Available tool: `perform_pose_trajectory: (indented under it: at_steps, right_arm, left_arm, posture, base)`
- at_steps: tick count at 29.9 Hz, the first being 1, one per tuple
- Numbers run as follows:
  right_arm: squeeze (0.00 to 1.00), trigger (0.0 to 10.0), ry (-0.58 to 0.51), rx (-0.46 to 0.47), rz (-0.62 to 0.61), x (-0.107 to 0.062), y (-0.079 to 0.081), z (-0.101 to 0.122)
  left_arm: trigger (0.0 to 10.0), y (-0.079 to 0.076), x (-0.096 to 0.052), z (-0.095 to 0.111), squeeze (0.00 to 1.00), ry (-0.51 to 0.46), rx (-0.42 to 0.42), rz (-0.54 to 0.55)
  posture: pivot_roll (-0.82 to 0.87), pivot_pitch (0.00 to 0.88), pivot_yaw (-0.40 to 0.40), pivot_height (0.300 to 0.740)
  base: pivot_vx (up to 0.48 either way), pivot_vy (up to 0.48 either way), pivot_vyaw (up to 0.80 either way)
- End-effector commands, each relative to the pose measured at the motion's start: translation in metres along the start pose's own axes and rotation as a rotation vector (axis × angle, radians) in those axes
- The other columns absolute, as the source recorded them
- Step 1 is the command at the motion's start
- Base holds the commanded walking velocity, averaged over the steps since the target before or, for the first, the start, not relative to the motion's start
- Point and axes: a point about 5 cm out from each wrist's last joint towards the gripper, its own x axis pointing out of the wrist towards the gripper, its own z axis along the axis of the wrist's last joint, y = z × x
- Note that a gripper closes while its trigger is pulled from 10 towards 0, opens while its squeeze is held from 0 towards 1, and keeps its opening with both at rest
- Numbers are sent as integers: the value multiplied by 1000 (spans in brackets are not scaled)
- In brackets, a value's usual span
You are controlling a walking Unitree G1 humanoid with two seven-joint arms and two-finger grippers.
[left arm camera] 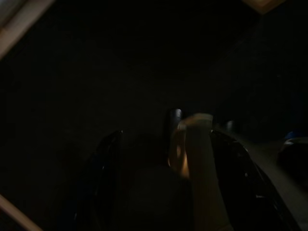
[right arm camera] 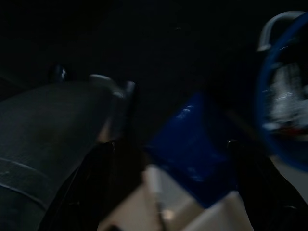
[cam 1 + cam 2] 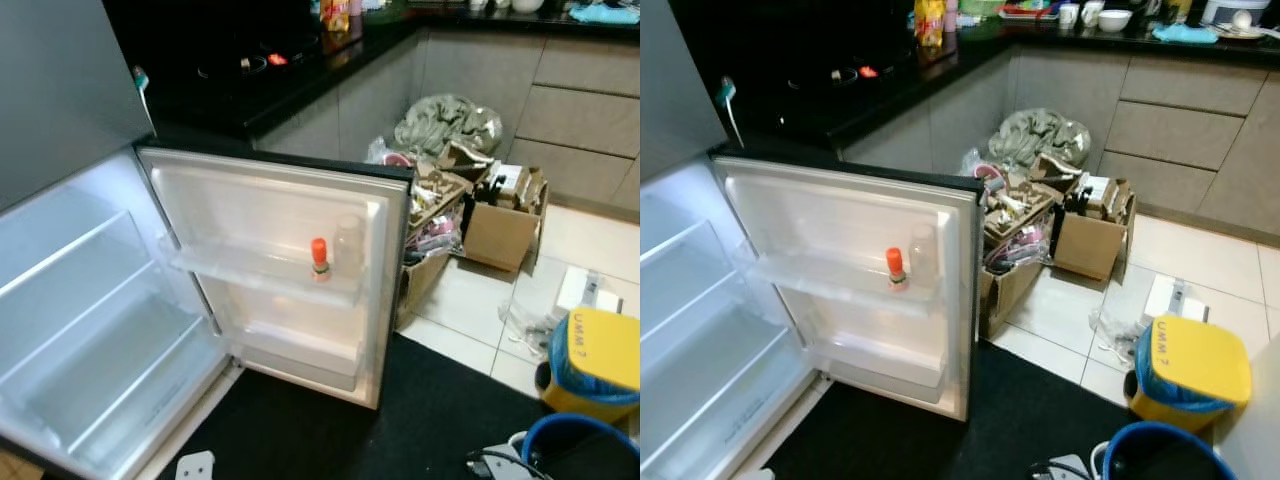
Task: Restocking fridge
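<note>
The fridge stands open on the left, its door (image 3: 270,200) swung toward me. On the door shelf (image 3: 240,268) stand a small orange-capped bottle (image 3: 319,258) and a clear bottle (image 3: 348,240). The lit inner shelves (image 3: 80,262) are bare. In the dark left wrist view, my left gripper (image 1: 171,134) is open and empty. The right wrist view has my right gripper (image 2: 169,143) open and empty above blue and white things (image 2: 192,144). Both arms hang low over the black mat.
A black mat (image 3: 400,410) lies before the fridge. Open cardboard boxes of clutter (image 3: 500,225) sit by the door's edge. A yellow-lidded bin (image 3: 600,360) and a blue bucket (image 3: 1160,450) stand at the right. The dark counter (image 3: 250,70) runs behind.
</note>
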Motion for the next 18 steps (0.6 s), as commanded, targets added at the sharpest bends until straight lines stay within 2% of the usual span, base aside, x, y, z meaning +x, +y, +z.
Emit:
perform_pose_trajectory:
  at_steps: [1, 18]
  right_arm:
    - [0, 10000, 1, -2, 20, 1, 6, 0]
    - [0, 10000, 16, -1, 28, 0, 7, -8]
  left_arm:
    - [10000, 1, -2, -7, 0, 23, -4, 9]
    - [10000, 0, -1, -5, 0, 16, -17, -2]
  posture:
    - [-31, 42, 0, 740]
    - [-40, 51, 9, 740]
  base:
    - [0, 0, 769]
    - [0, 0, 769]
